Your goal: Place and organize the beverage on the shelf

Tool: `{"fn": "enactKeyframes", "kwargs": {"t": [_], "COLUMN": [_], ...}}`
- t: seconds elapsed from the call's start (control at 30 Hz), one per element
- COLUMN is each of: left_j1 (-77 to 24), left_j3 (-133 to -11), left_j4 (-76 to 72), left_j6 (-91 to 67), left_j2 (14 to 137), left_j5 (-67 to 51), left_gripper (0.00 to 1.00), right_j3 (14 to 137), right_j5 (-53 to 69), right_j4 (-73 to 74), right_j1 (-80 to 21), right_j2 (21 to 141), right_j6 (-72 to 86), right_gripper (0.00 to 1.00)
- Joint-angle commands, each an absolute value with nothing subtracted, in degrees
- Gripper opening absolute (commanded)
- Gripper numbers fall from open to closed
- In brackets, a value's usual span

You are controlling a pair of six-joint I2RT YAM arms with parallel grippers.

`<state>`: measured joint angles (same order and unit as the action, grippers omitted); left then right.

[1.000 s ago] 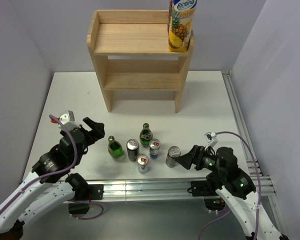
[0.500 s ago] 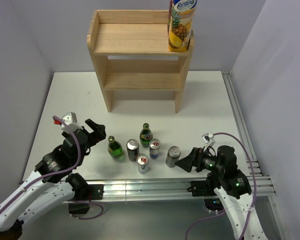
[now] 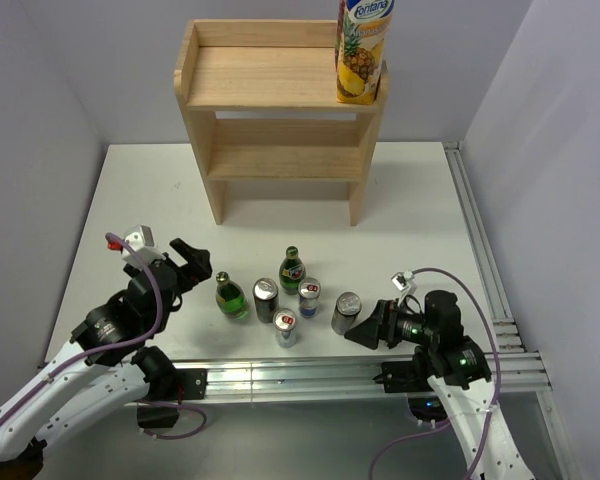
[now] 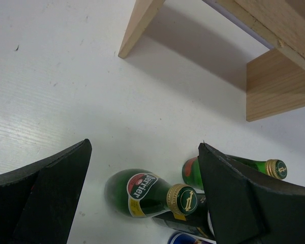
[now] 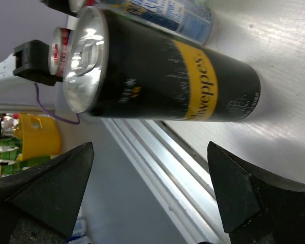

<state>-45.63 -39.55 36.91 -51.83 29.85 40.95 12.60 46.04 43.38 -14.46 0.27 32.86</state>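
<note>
The light-wood shelf stands at the back with a pineapple juice carton on the right of its top board. Two green Perrier bottles and several cans stand near the front edge. My left gripper is open and empty, just left of the nearer bottle. My right gripper is open and empty, right beside the black Schweppes can. In the right wrist view the can lies just off the fingertip gap, not between the fingers.
A dark can, a blue can and a red-and-white can stand close together between the bottles and the black can. An aluminium rail runs along the table's front edge. The shelf's legs show in the left wrist view.
My right gripper has moved left, closer to the black can. My left gripper has barely moved. The drinks have not moved.
</note>
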Motion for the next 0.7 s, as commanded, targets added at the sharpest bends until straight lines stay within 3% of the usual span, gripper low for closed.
{"fn": "enactKeyframes", "kwargs": {"t": [0.0,0.53,0.67], "left_j1": [-45.97,-46.05,-46.05], "left_j3": [-39.11,-35.95,-35.68], "left_j4": [35.51,32.26,31.91], "left_j6": [-52.56,-51.94,-51.59], "left_j2": [29.71,29.27,29.09], "left_j5": [42.71,44.47,44.65], "left_gripper": [0.94,0.94,0.94], "right_j3": [9.67,4.84,3.78], "right_j5": [46.15,36.83,31.48], "right_j4": [36.22,14.97,9.15], "right_j1": [-14.06,-15.03,-20.37], "right_j2": [-11.60,-0.26,6.67], "right_j6": [34.01,38.85,39.72], "right_gripper": [1.00,1.00,1.00]}}
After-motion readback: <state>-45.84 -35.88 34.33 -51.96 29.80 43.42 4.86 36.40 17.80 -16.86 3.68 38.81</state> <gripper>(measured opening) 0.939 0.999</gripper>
